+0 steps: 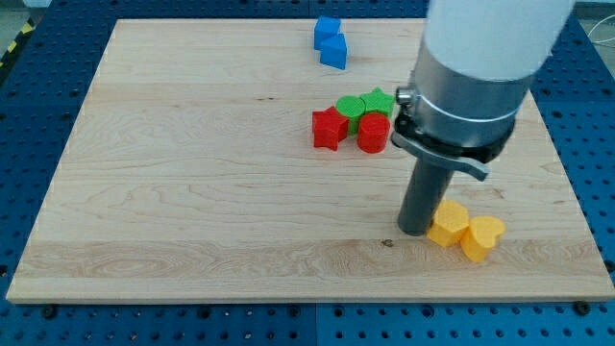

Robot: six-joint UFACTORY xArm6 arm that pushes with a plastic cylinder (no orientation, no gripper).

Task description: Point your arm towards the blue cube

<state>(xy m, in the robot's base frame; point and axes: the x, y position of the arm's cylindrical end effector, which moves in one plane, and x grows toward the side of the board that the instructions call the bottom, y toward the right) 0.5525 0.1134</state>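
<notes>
The blue cube point(328, 28) sits near the view's top, centre-right, touching a second blue block point(333, 51) just below it. My tip point(415, 231) rests on the board at the view's lower right, far below the blue blocks. It stands right beside the left edge of a yellow block point(448, 224), touching or nearly so. A yellow heart-shaped block point(481, 237) lies to the right of that one.
A cluster sits mid-board: a red star-shaped block point(328, 128), a red cylinder point(374, 133), a green cylinder point(349, 107) and a green star-like block point(379, 101). The wooden board point(192, 192) lies on a blue perforated table. The arm's wide body hides the board's upper right.
</notes>
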